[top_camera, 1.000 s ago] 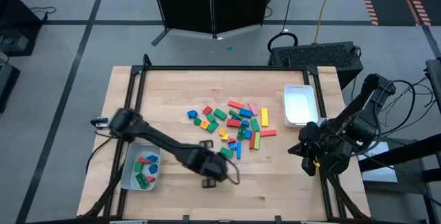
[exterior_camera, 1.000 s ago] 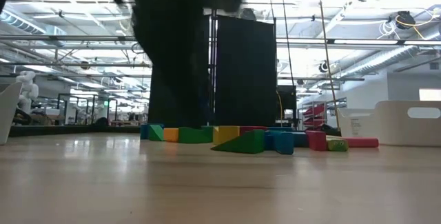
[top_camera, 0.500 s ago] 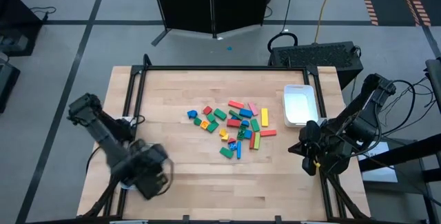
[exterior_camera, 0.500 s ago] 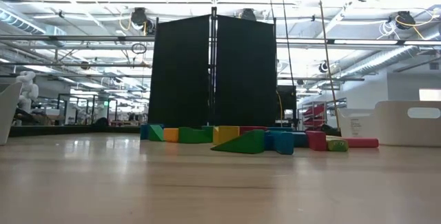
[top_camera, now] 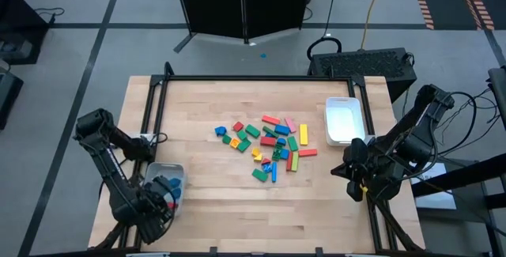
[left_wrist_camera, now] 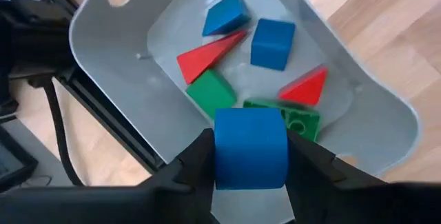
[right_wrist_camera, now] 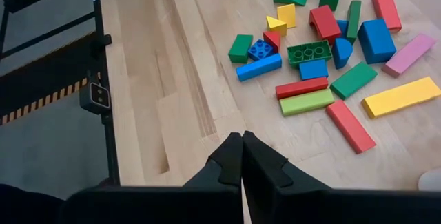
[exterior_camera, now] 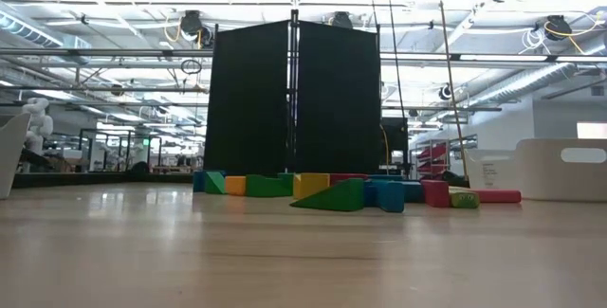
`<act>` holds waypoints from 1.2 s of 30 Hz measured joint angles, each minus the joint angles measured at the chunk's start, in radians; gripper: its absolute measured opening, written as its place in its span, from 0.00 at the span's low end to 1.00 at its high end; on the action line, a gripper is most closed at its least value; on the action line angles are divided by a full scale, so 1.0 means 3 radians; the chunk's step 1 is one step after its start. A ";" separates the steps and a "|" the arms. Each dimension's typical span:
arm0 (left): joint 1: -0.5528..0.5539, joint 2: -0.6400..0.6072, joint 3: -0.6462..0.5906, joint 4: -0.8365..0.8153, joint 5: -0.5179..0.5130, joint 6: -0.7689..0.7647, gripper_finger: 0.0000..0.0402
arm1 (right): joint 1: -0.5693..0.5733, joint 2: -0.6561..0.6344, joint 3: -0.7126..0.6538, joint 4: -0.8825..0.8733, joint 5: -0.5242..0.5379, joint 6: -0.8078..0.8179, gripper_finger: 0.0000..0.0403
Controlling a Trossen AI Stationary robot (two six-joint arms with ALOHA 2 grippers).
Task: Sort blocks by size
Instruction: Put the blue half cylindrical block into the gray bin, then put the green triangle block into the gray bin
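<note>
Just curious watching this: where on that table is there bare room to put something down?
Bare wood lies between the block pile and the left tray, and along the far edge. The white tray looks empty. The middle is crowded with blocks.

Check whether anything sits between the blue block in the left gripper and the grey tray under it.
Nothing visible does. The left gripper holds the blue block above the grey tray, which is open-topped. Other blocks already lie on its floor, directly below.
</note>
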 joint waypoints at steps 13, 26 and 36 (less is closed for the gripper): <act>0.0376 -0.0002 -0.0071 0.0029 -0.0685 -0.0073 0.63 | 0.0000 0.0000 0.0000 0.0000 0.0000 0.0029 0.00; 0.1967 0.0092 -0.0294 0.3457 -0.1735 0.3926 0.63 | 0.0000 0.0000 0.0000 0.0000 0.0000 0.0059 0.00; 0.2520 0.0562 -0.0378 0.4312 -0.0475 0.5192 0.63 | 0.0000 0.0000 0.0000 0.0000 0.0000 0.0072 0.00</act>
